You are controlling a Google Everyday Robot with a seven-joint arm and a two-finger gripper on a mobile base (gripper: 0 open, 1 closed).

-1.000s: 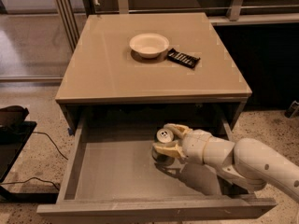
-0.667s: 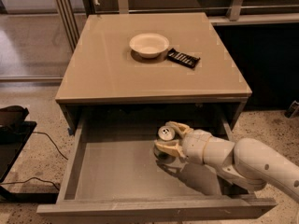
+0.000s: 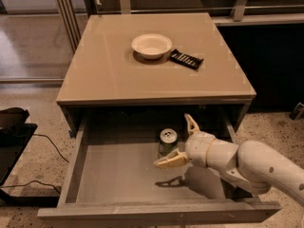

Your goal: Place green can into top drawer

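The green can (image 3: 167, 143) stands upright on the floor of the open top drawer (image 3: 118, 177), near the drawer's back middle, its silver top showing. My gripper (image 3: 177, 140) is inside the drawer just right of the can, fingers spread wide: one finger (image 3: 191, 124) points up behind the can, the other (image 3: 169, 161) lies in front of the can's base. The fingers are apart from the can and hold nothing. The white arm (image 3: 251, 167) comes in from the lower right.
On the cabinet top (image 3: 104, 70) sit a white bowl (image 3: 151, 45) and a dark flat packet (image 3: 186, 59). A black object with cables (image 3: 12, 127) is at left. Dark furniture stands at right.
The gripper was shut on the can; now its fingers have opened and let go, and the can stands by itself on the drawer floor.
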